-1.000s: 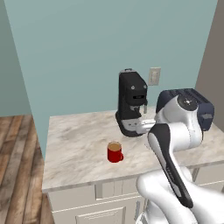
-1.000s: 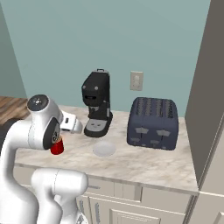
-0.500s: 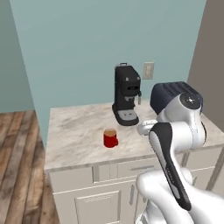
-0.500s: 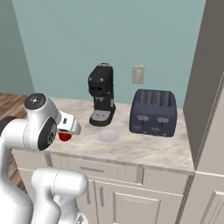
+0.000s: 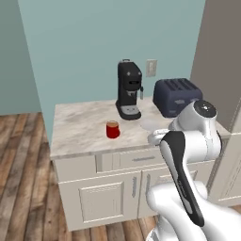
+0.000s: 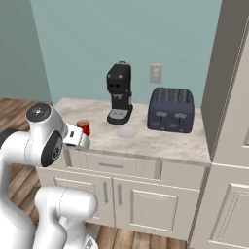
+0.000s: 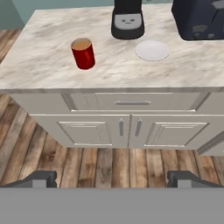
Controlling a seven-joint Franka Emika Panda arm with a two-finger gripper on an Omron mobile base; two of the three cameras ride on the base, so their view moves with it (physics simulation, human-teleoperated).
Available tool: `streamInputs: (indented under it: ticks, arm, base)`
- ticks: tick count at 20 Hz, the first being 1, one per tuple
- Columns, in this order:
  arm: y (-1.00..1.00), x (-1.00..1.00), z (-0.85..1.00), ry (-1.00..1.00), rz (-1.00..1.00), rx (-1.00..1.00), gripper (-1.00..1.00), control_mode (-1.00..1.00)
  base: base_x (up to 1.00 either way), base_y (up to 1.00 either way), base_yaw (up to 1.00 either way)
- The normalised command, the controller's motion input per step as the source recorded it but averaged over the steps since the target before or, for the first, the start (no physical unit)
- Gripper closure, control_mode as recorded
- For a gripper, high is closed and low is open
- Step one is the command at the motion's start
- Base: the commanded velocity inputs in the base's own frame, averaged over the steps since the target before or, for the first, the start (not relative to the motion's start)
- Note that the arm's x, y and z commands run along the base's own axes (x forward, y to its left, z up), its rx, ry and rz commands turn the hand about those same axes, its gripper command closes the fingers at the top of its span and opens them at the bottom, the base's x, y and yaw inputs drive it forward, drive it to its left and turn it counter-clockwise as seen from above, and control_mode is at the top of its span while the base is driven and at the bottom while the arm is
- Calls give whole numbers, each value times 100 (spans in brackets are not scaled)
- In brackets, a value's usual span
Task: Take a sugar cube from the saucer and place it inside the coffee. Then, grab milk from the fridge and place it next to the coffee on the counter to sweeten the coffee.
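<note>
The coffee, a red mug (image 7: 83, 54) with brown liquid, stands on the counter (image 7: 43, 52), left of the white saucer (image 7: 152, 50). The saucer's top looks bare. My gripper (image 7: 112, 177) hangs open and holds nothing, in front of the counter and higher than the cabinet doors. From the base, the mug (image 5: 112, 129) (image 6: 83, 127) sits near the counter's front edge, with the saucer (image 6: 126, 132) in front of the coffee machine. The sugar cube, the milk and the fridge are out of view.
A black coffee machine (image 7: 127, 19) and a dark blue toaster (image 7: 199, 19) stand at the back of the counter. Cream cabinet doors and a drawer (image 7: 131, 103) face me. A tall cabinet (image 6: 228, 121) rises at the right. Wooden floor (image 7: 100, 164) lies below.
The whole picture has shifted: the base has backed away from the counter, so the cabinet fronts and floor now show. Mug and saucer keep their places. The gripper stays open.
</note>
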Motion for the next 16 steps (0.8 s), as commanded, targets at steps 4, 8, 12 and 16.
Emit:
streamInputs:
  ticks: [4,8,12,16]
  arm:
    - [0,0,0,0,0,0,-100,100]
    - [0,0,0,0,0,0,-100,100]
    - [0,0,0,0,0,0,-100,100]
    - [0,0,0,0,0,0,-100,100]
  base:
    - [-45,-3,0]
    - [-46,-1,0]
    - [-43,0,1]
    - [-23,0,18]
